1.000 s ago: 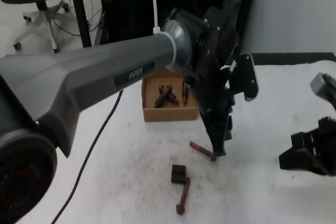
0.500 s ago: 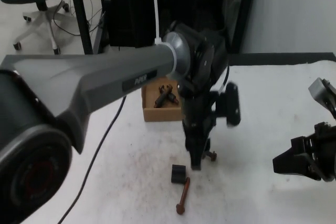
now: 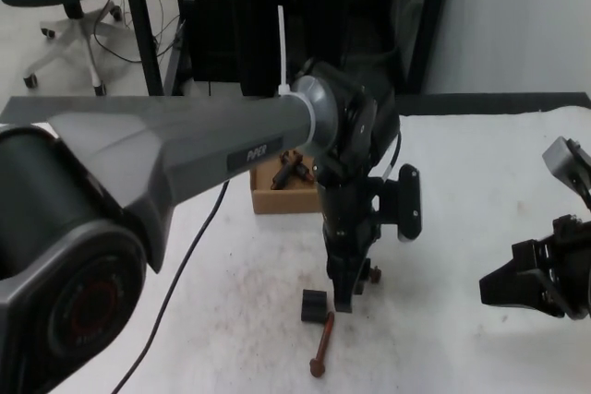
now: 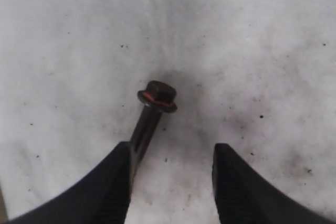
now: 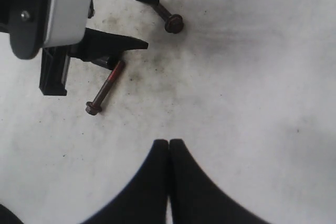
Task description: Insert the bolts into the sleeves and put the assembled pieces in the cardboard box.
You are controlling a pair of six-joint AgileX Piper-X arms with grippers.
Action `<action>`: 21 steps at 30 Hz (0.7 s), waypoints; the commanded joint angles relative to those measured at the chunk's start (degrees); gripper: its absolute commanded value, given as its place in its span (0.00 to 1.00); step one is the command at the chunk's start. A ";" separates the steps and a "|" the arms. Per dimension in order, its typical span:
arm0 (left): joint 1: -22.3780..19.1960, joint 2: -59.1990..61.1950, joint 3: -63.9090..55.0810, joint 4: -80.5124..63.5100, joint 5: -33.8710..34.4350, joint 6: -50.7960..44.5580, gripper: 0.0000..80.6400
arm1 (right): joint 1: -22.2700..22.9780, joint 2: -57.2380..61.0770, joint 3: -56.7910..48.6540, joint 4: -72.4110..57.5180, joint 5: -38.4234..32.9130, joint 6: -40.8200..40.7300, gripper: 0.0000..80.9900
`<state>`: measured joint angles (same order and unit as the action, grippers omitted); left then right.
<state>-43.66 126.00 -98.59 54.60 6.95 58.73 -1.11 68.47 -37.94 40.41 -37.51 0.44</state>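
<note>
My left gripper (image 4: 170, 182) points down at the bench with its fingers open. A rusty bolt (image 4: 156, 103) lies on the white surface, its shaft running along the inner side of one finger and its head just past the tips. In the high view this gripper (image 3: 343, 294) stands over that bolt (image 3: 373, 274), right beside a black sleeve (image 3: 315, 304). A second bolt (image 3: 322, 343) lies just in front of the sleeve (image 5: 55, 74). My right gripper (image 5: 169, 150) is shut and holds nothing, off at the right of the bench (image 3: 499, 285).
The cardboard box (image 3: 277, 198) sits behind the left gripper with assembled pieces (image 3: 294, 171) inside. A black cable (image 3: 175, 269) trails over the bench at the left. The left arm's long grey link (image 3: 185, 140) crosses the high view.
The left gripper has turned and shifted left and nearer, coming down over the bolt beside the sleeve. The right gripper has drifted slightly left.
</note>
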 commanded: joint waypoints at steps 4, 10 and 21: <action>0.10 0.82 -0.28 -0.29 0.42 0.24 0.54 | -0.21 -0.15 -0.05 -0.35 -1.06 0.01 0.00; -0.23 1.68 -0.28 -2.80 1.55 0.24 0.54 | -0.21 -0.15 -0.05 -0.35 -1.06 0.01 0.00; -0.15 1.68 -0.28 -6.97 2.56 -1.34 0.47 | -0.21 -0.15 -0.05 -0.35 -1.06 0.01 0.00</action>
<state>-43.71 127.55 -98.88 48.16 8.89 57.89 -1.11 68.47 -37.94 40.41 -37.51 0.44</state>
